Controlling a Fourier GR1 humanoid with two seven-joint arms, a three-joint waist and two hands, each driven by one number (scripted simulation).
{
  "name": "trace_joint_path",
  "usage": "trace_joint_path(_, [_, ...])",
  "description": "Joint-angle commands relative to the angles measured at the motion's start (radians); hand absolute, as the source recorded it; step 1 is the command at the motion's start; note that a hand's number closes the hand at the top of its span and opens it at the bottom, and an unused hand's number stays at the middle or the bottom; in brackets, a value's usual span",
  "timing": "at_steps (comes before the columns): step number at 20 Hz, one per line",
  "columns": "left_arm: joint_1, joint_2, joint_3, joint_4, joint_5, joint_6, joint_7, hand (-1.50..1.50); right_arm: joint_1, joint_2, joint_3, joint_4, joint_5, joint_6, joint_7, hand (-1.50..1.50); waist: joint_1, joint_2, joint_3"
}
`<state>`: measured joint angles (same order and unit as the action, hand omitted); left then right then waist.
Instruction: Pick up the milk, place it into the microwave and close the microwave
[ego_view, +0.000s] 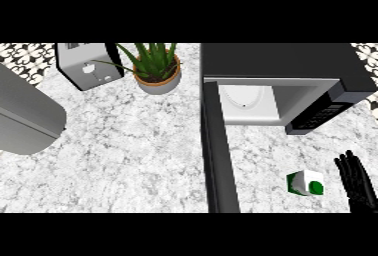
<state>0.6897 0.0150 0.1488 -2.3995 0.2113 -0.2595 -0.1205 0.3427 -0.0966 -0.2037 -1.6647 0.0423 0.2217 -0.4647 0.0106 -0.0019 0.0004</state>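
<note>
The robot's black right hand (357, 184) shows at the lower right edge of the head view. Its fingers are straight and spread, pointing up the view, and they grasp nothing. Just beside it to the left, apart from it by a narrow gap, the small white and green milk carton (304, 183) stands on the grey-veined marble tabletop (133, 150). The left hand shows nowhere.

Further left of the milk carton, the long dark door (220, 165) of the black box-shaped microwave (295, 65) is swung fully open and reaches down toward the lower edge of the view. Behind the carton the pale cavity lies open, with a round white plate (247, 99) on its floor. Beyond the door stand a green-leaved potted plant (156, 70) in a tan pot and a silver toaster (88, 67). A large grey shape fills the left edge; what it is cannot be told.

By the look of things, the task is at its very start. The carton is not yet grasped, nothing is in the cavity but the plate, and the door is open. The pick-up, the placing and the closing all appear left to do.
</note>
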Motion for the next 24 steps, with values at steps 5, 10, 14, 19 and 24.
trace_joint_path(5, [0.008, 0.008, 0.08, -0.101, 0.139, -0.033, 0.072, -1.5, -0.088, -0.014, -0.036, 0.237, 0.012, 0.013, -0.142, -1.5, -0.002, 0.001, 0.0])
trace_joint_path(10, [0.028, -0.015, 0.052, 0.014, 0.08, -0.068, -0.062, -1.5, -0.148, -0.07, -0.069, 0.453, 0.042, 0.036, -0.265, -1.5, 0.003, 0.0, 0.0])
trace_joint_path(14, [0.066, -0.015, 0.051, -0.135, 0.124, -0.047, 0.051, -1.5, -0.239, -0.103, -0.084, 0.572, 0.063, 0.027, -0.315, -1.5, 0.007, 0.001, 0.001])
trace_joint_path(19, [0.064, -0.015, 0.097, -0.103, 0.162, -0.078, 0.041, -1.5, -0.271, -0.083, -0.09, 0.716, 0.104, -0.04, -0.424, -1.5, 0.004, 0.001, 0.001])
trace_joint_path(24, [0.057, -0.009, 0.112, -0.11, 0.168, -0.082, 0.046, -1.5, -0.317, -0.089, -0.085, 0.828, 0.147, -0.096, -0.509, -1.5, 0.005, 0.001, 0.001])
